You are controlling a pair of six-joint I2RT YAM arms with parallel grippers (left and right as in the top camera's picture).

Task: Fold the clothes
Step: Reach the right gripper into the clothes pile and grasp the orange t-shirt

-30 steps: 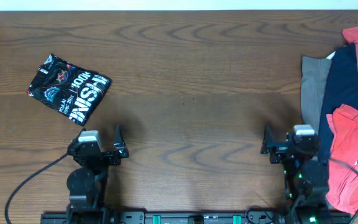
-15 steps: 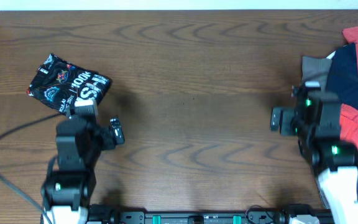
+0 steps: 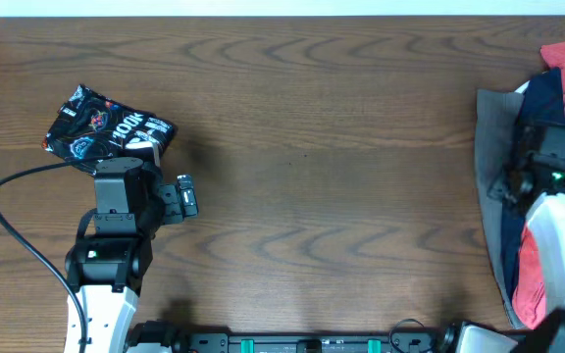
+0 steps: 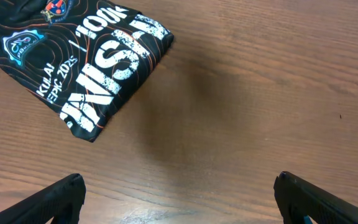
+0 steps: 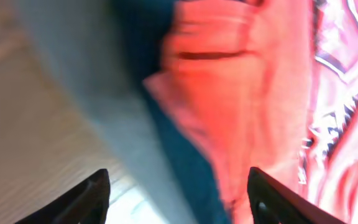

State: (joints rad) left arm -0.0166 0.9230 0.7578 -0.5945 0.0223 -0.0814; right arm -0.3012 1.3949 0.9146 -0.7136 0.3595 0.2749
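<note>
Looking one-down: a folded black cotton T-shirt with white print (image 3: 106, 132) sits on the wooden desk (image 3: 312, 118), left side. The unfolded heap of coral-red, navy and grey shirts (image 3: 538, 103) waits at the right edge. Left claw (image 4: 179, 186) gapes wide, empty; right claw (image 5: 182, 196) is closing over the heap.

Overhead: fixed, looks straight down on the table (image 3: 341, 118). Far edge along the top of frame, arm bases along the bottom. Widest view, whole work area.

Left wrist: raised above the wood, tilted forward and down. Left gripper (image 4: 179, 202) tips sit in the two bottom corners. Black shirt (image 4: 98, 56) fills the upper left, lettering sharp. Overlap with overhead: same black shirt (image 3: 106, 135) and the bare wood beside it.

Right wrist: very close above the pile (image 5: 229, 93), blurred. Right gripper (image 5: 179, 196) tips at the bottom. Overlap with overhead: pile (image 3: 498, 147) at the right edge.
</note>
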